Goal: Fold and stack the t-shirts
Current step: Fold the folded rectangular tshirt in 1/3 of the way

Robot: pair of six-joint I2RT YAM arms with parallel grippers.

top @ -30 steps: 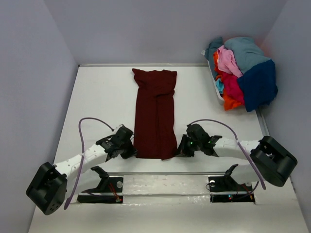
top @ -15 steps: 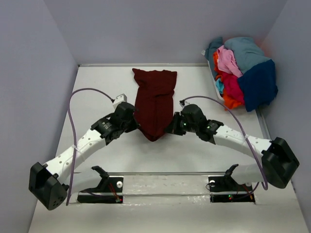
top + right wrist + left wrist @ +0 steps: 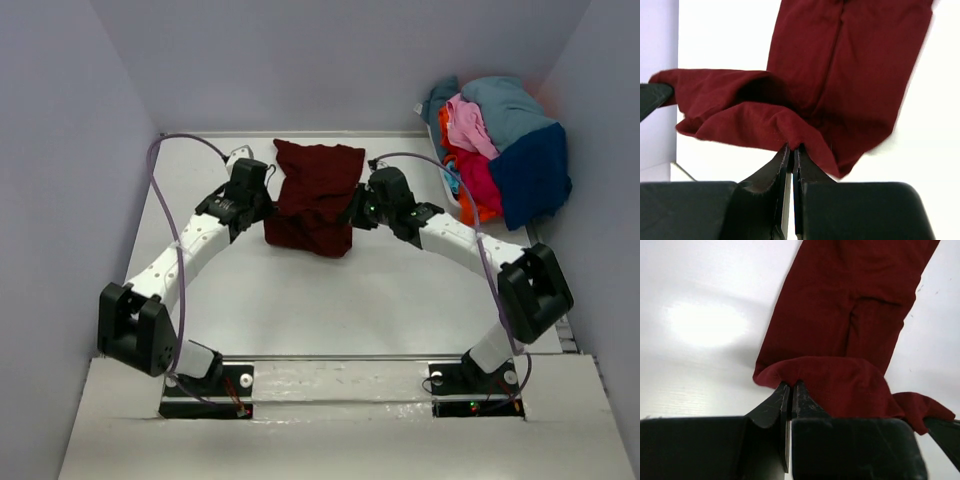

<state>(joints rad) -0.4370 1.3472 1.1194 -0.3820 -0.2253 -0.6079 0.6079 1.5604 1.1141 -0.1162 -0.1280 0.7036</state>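
Note:
The dark maroon t-shirt (image 3: pixel 315 195) lies lengthwise at the back middle of the table, its near end lifted and carried over its far part. My left gripper (image 3: pixel 262 205) is shut on the shirt's lifted left corner (image 3: pixel 785 375). My right gripper (image 3: pixel 356 210) is shut on the lifted right corner (image 3: pixel 792 135). The hem sags between the two grippers above the flat part of the shirt (image 3: pixel 850 295), which also shows in the right wrist view (image 3: pixel 850 60). The other t-shirts, pink (image 3: pixel 470 125), teal-blue (image 3: pixel 505 100), navy (image 3: pixel 535 170) and red (image 3: pixel 478 180), lie piled at the back right.
The pile sits in a white basket (image 3: pixel 447 182) against the right wall, with an orange cloth (image 3: pixel 478 212) hanging out. Grey walls close the table on the left, back and right. Both arms stretch forward over the white table (image 3: pixel 330 300).
Both grippers have carried the shirt's near end from the front of the table toward the back, folding the shirt over itself. The arms have stretched out.

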